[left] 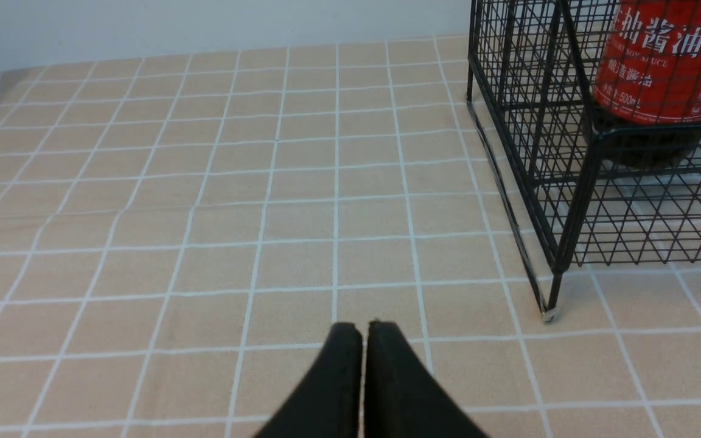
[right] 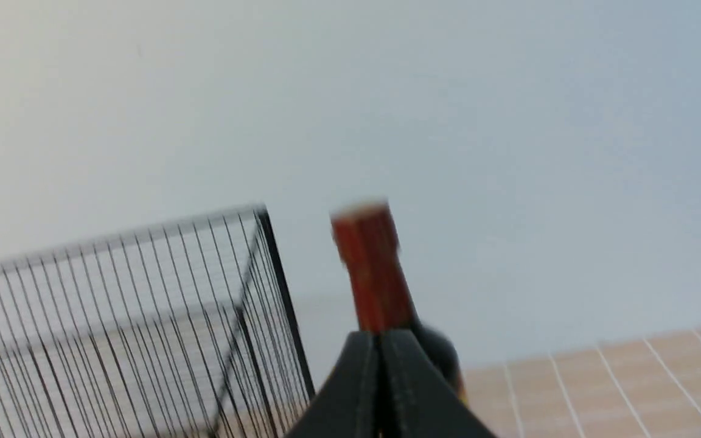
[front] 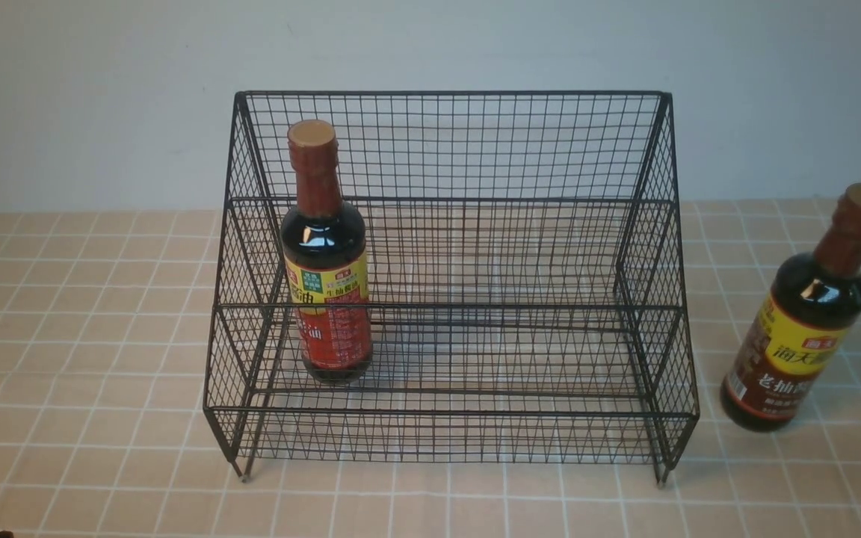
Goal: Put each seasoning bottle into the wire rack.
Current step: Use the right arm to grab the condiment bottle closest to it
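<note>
- Front view: raised, looking down on the whole wire rack (front: 449,306).
- Left wrist view: low, beside its left corner.
- Right wrist view: low, tilted, beside its right side.

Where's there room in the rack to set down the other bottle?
In the rack, the middle shelf is bare from the red-label bottle to the right side wall; the whole upper step is bare too. Only the middle shelf's left end, where that bottle stands, is crowded.
</note>
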Robot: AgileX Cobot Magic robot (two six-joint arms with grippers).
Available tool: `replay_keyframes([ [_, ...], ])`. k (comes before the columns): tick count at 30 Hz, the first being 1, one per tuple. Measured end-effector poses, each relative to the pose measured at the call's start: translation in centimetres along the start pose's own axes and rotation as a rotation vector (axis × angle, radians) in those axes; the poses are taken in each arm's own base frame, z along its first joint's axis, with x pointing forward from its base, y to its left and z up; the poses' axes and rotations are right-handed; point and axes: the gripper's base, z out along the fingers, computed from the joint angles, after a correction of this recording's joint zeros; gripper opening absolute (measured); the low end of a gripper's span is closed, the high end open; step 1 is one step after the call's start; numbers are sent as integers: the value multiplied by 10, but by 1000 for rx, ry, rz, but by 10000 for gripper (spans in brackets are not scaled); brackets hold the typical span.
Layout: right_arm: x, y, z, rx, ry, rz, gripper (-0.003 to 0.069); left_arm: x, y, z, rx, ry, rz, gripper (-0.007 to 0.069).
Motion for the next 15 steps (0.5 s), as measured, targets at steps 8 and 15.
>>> replay_keyframes([
  [8,-4,1,0,-16,-43,-39,-14,0,0,0,0,0,0,-7],
  [15,-22,7,-2,-74,-217,18,-14,0,0,0,0,0,-1,-7],
])
